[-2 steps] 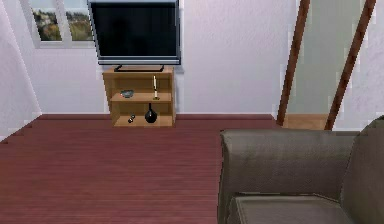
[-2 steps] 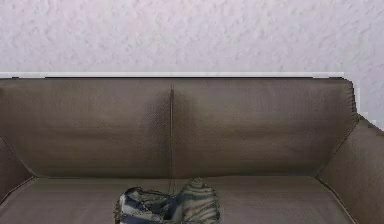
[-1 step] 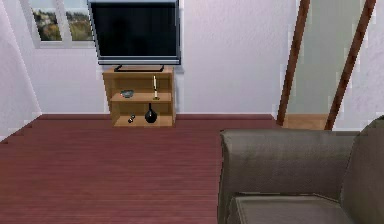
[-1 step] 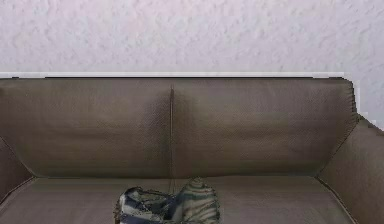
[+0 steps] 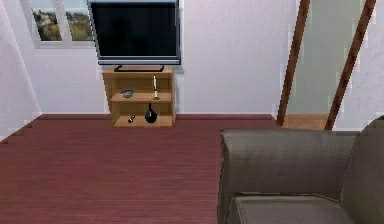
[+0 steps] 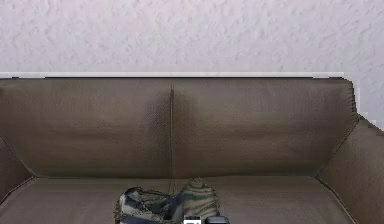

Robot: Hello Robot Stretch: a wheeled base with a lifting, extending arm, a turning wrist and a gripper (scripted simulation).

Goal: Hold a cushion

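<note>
Observation, arm side view: a brown sofa [image 6: 170, 120] stands against a pale textured wall. On its seat, at the bottom edge near the middle, lies a rumpled olive-grey lump [image 6: 201, 191]. By shape and colour it is probably the cushion, though this cannot be confirmed. The gripper [image 6: 150, 207] appears as a dark mass under the right part of the lump, with the arm's white marker squares [image 6: 206, 220] at the bottom edge beside it.

Gripper condition: the set of the fingers cannot be told. Whether the gripper holds anything cannot be told either, since the lump rests on the seat right at it. Contact between the two is not determinable.

Observation, forward view: one end of the sofa fills the lower right corner. Across the red-brown floor a television [image 5: 135, 30] sits on a wooden stand [image 5: 108, 100], with a black vase [image 5: 151, 114] on the lower shelf.

Assessment: the robot is parked alongside the sofa with the arm reaching over the seat, so the step in hand appears to be the grasp itself.

Requirement for the next move: get a secure hold on the soft lump, then lift it straight up until it hangs clear of the seat. Soft fabric may slip or sag.
</note>
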